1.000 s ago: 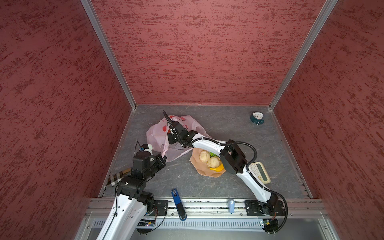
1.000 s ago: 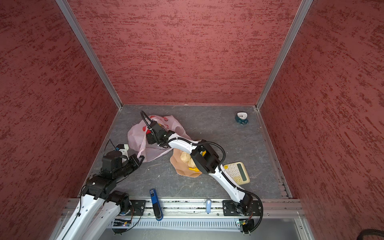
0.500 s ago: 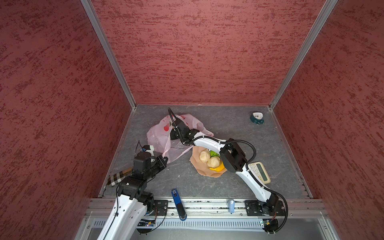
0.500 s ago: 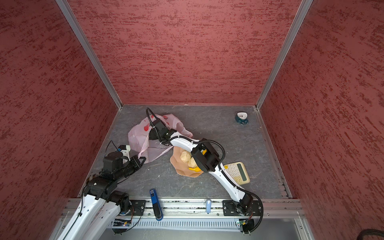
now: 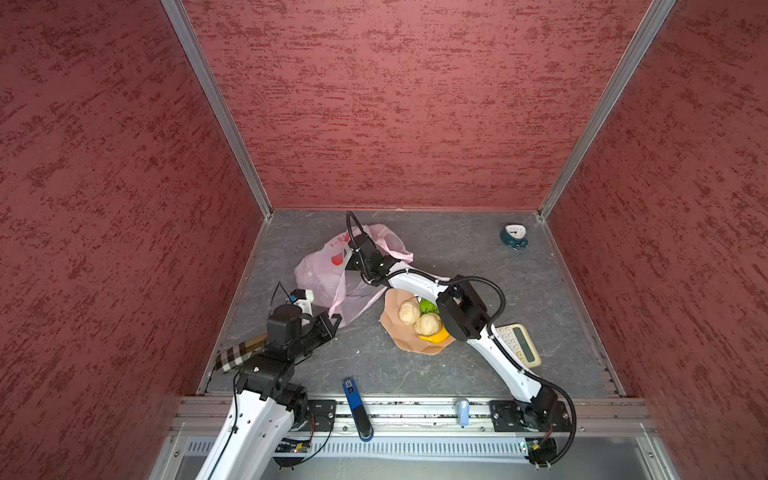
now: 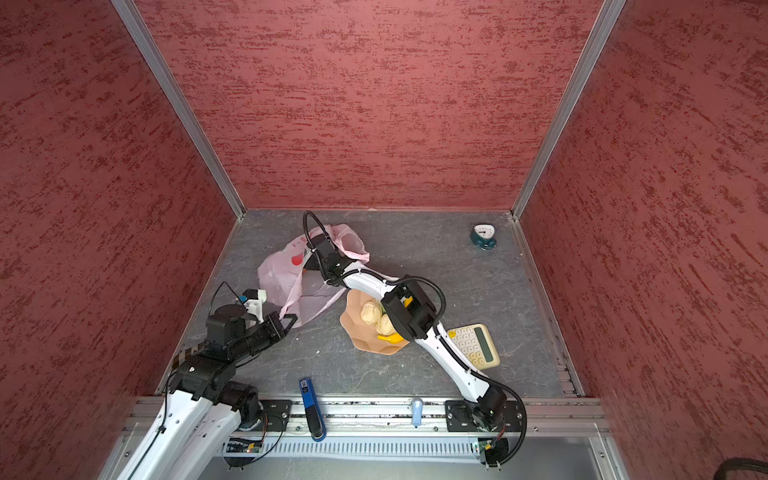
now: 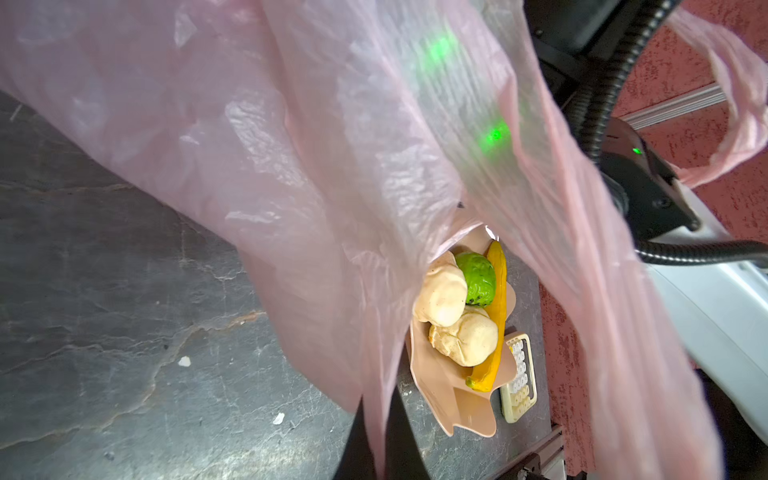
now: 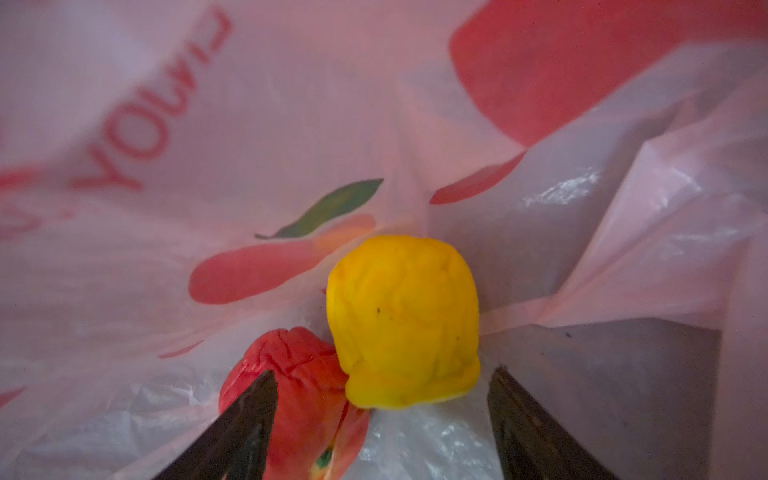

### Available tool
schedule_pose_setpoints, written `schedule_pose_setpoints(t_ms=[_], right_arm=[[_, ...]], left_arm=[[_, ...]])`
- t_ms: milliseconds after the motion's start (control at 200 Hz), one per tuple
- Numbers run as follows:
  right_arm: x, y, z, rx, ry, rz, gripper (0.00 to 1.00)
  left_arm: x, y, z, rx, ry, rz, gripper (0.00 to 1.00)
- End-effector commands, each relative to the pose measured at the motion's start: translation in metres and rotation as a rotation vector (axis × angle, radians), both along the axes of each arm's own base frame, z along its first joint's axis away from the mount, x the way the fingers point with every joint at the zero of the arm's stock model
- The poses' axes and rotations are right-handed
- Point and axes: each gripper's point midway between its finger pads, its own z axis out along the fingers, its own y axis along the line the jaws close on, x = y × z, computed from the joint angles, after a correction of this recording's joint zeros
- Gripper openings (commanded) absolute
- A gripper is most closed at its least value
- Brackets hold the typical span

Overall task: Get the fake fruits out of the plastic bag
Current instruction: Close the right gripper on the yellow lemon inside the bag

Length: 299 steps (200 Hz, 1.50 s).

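Observation:
The pale-pink plastic bag [image 5: 322, 276] lies crumpled at the back left in both top views. My left gripper [image 5: 333, 321] is shut on the bag's near edge, and pink film runs between its fingers [image 7: 353, 440]. My right gripper [image 8: 382, 395] is inside the bag, jaws open. A small yellow fruit [image 8: 403, 320] lies just ahead between the jaws, with a red fruit [image 8: 303, 386] against one finger. Two beige balls [image 5: 409, 312], a green fruit [image 5: 428, 306] and a banana [image 5: 434, 336] lie in the peach bowl [image 5: 397, 343].
A calculator [image 5: 519, 345] lies right of the bowl, under my right arm. A small teal clock [image 5: 514, 237] stands at the back right. A blue tool [image 5: 356, 409] lies on the front rail, a checked roll [image 5: 239, 353] by the left wall. Red walls enclose three sides.
My right gripper has pushed deeper into the bag toward the back, and its jaws have opened wider. The left arm has hardly moved and keeps its hold on the bag.

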Motion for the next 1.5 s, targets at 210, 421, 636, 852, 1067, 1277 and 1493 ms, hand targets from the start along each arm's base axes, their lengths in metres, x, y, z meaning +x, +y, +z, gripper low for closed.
schedule_pose_setpoints(t_ms=[210,421,636,852,1067,1277,1493], right_arm=[[0.014,0.001,0.008,0.072,0.001,-0.041,0.82],[0.013,0.007,0.001,0.089,0.026,-0.026,0.82],[0.01,0.009,-0.007,0.084,0.046,-0.015,0.8],[0.004,0.015,-0.012,0.064,0.069,0.019,0.79],[-0.006,0.026,-0.015,0.055,0.079,0.063,0.79],[-0.011,0.031,-0.027,0.058,0.104,0.084,0.79],[-0.011,0.034,-0.033,0.072,0.112,0.093,0.73]], left_arm=[[-0.006,-0.018,0.024,-0.051,-0.106,-0.126,0.06],[-0.014,-0.022,0.033,-0.077,-0.151,-0.161,0.06],[-0.017,-0.023,0.035,-0.093,-0.171,-0.169,0.06],[-0.017,-0.023,0.029,-0.09,-0.162,-0.167,0.06],[-0.013,-0.021,0.021,-0.082,-0.151,-0.149,0.06],[-0.01,-0.025,0.02,-0.092,-0.153,-0.167,0.06],[-0.01,-0.025,0.019,-0.093,-0.149,-0.165,0.06]])
